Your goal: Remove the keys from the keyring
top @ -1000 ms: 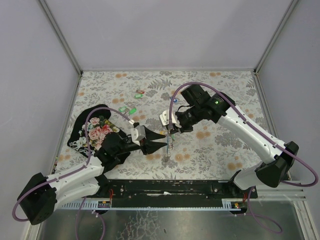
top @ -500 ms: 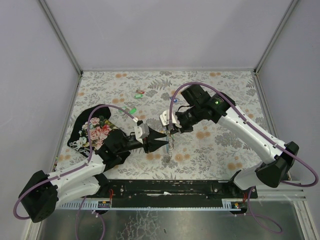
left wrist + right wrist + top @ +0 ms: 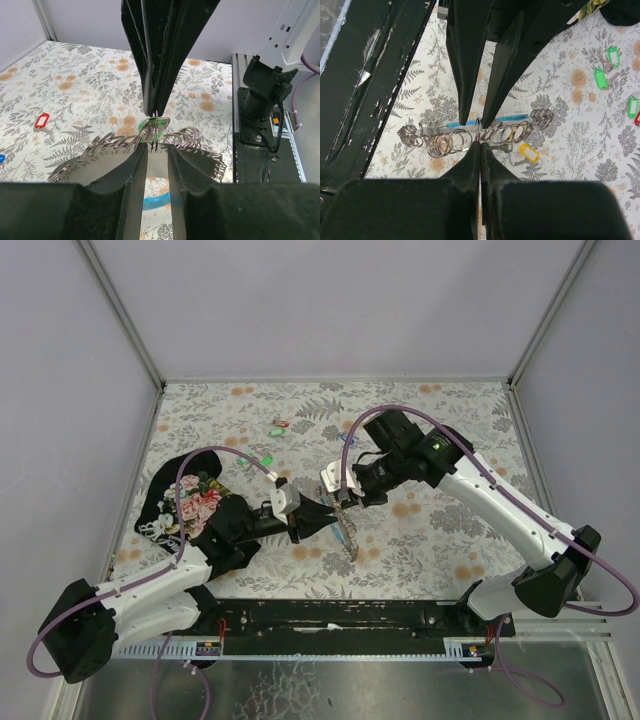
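Right hand pinches the keyring tight. Left hand, narrow, should nip the green tag just ahead, then pull away.

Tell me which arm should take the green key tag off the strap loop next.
Left, probably. The left hand is open right at the green key tag, while the right hand is shut on the keyring, steadying it.

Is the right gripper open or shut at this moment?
Shut. In the right wrist view the fingertips of the right gripper meet with no gap, pinching a thin metal part of the keyring.
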Robot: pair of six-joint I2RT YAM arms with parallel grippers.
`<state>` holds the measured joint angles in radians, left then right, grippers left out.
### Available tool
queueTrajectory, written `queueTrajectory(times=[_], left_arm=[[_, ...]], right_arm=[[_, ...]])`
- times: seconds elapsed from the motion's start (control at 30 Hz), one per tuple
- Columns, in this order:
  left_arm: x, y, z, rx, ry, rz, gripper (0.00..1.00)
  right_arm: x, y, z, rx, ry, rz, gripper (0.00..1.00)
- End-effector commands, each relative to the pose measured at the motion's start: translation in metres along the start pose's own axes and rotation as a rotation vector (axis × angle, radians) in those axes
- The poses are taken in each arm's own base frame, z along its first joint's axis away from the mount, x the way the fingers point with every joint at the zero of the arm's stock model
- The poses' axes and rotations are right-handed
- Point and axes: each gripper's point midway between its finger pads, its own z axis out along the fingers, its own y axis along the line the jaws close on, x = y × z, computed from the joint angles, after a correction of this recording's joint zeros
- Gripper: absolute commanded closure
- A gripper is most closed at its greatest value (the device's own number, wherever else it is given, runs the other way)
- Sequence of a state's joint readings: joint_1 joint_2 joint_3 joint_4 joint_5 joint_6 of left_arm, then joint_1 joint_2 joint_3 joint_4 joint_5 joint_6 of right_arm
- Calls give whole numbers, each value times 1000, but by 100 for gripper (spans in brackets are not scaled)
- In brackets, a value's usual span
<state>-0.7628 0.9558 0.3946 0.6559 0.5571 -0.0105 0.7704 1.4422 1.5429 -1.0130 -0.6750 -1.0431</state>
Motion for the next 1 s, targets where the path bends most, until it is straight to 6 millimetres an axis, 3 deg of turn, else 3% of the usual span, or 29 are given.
queueTrajectory(times=[0.0, 0.3, 0.97], left_arm=[[-19, 7, 3, -28, -40, 16, 78], [-20, 7, -3, -52, -67, 2, 81], [-21, 3, 3, -15, -55, -9, 83]], right_arm=[[-13, 4, -8, 11, -50, -31, 100], [-13, 1, -8, 18, -47, -28, 100], [-13, -1, -5, 16, -52, -20, 100]])
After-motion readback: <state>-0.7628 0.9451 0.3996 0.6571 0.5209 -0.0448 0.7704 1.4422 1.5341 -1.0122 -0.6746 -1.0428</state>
